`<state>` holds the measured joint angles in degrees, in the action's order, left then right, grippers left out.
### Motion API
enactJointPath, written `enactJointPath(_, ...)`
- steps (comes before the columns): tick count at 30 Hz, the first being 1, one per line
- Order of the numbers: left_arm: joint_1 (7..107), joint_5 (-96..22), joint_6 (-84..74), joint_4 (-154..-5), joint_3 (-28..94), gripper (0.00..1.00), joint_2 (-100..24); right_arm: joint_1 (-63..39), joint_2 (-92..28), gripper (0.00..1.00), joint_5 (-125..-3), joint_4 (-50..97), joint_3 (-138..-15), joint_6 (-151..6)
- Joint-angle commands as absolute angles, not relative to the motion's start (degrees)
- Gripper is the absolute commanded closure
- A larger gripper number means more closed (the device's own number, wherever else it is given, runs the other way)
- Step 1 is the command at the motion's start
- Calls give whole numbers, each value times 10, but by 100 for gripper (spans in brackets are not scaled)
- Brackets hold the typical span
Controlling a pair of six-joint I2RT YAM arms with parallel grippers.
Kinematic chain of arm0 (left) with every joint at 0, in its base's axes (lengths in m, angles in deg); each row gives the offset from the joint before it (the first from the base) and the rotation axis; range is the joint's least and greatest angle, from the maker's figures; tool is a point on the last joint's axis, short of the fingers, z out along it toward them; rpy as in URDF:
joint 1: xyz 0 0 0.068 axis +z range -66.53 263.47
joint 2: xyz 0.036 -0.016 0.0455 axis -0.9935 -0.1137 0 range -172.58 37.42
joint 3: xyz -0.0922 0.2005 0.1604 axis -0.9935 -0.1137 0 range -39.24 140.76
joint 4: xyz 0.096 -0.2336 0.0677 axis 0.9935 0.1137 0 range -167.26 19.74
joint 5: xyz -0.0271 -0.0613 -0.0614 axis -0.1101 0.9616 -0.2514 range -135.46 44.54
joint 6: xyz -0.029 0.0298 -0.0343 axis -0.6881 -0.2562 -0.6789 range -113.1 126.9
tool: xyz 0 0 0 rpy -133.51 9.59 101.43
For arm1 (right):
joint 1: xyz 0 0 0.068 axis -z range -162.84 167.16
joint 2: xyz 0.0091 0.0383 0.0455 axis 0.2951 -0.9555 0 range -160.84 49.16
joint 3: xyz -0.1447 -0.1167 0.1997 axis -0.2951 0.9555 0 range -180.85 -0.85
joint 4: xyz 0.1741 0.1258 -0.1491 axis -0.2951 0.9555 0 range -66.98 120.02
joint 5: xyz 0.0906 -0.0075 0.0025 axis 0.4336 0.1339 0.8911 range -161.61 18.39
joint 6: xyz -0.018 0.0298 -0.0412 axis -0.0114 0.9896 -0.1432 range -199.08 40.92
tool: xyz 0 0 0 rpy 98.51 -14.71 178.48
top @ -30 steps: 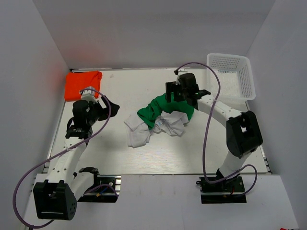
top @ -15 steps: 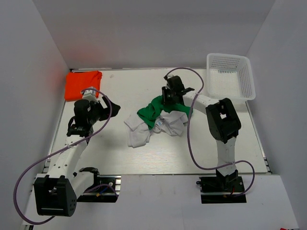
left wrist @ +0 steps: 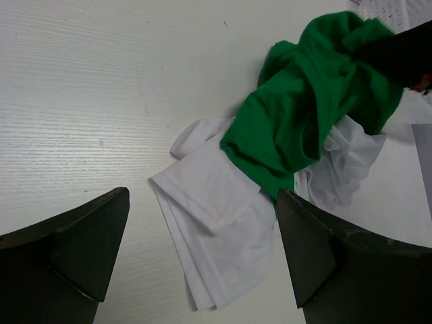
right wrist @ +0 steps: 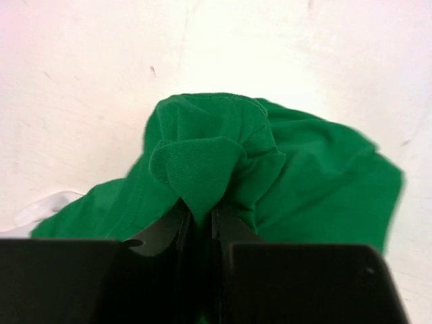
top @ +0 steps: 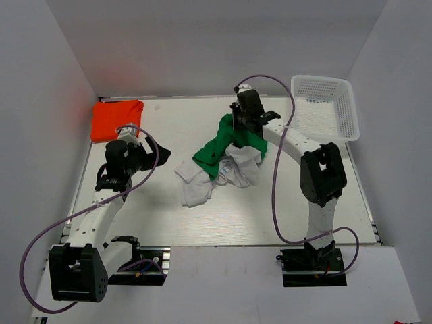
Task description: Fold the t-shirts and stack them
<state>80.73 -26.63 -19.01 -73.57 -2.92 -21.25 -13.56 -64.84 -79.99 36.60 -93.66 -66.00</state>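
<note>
A crumpled green t-shirt [top: 217,151] lies partly over a crumpled white t-shirt [top: 197,187] in the middle of the table. My right gripper [top: 235,127] is shut on a bunched fold of the green t-shirt [right wrist: 202,169] and holds that end lifted toward the back. The folded orange t-shirt [top: 117,119] rests at the back left corner. My left gripper [top: 150,156] hangs open left of the pile, above bare table. Its wrist view looks down on the white t-shirt [left wrist: 223,223] and the green t-shirt [left wrist: 304,115].
A white plastic mesh basket [top: 325,106] stands at the back right corner. White walls close in the table [top: 169,223] on the left, back and right. Purple cables loop from both arms.
My right gripper went from open to shut on the green t-shirt's upper fold, then pulled it up and toward the back. The left arm has barely moved.
</note>
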Motion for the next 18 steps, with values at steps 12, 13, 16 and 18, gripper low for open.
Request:
enactJointPath(12, 806, -242, -186, -752, -34, 0, -203, -132, -435, 100, -889, 276, -973, -739)
enactJointPath(13, 806, -242, -186, -752, -34, 0, -198, -131, -433, 100, -929, 275, -981, -744)
enactJointPath(16, 806, -242, -186, -752, -34, 0, -198, -120, -453, 100, -1008, 289, -1047, -772)
enactJointPath(18, 806, -242, -181, -747, -34, 0, -198, -108, -479, 100, -1051, 310, -1117, -788)
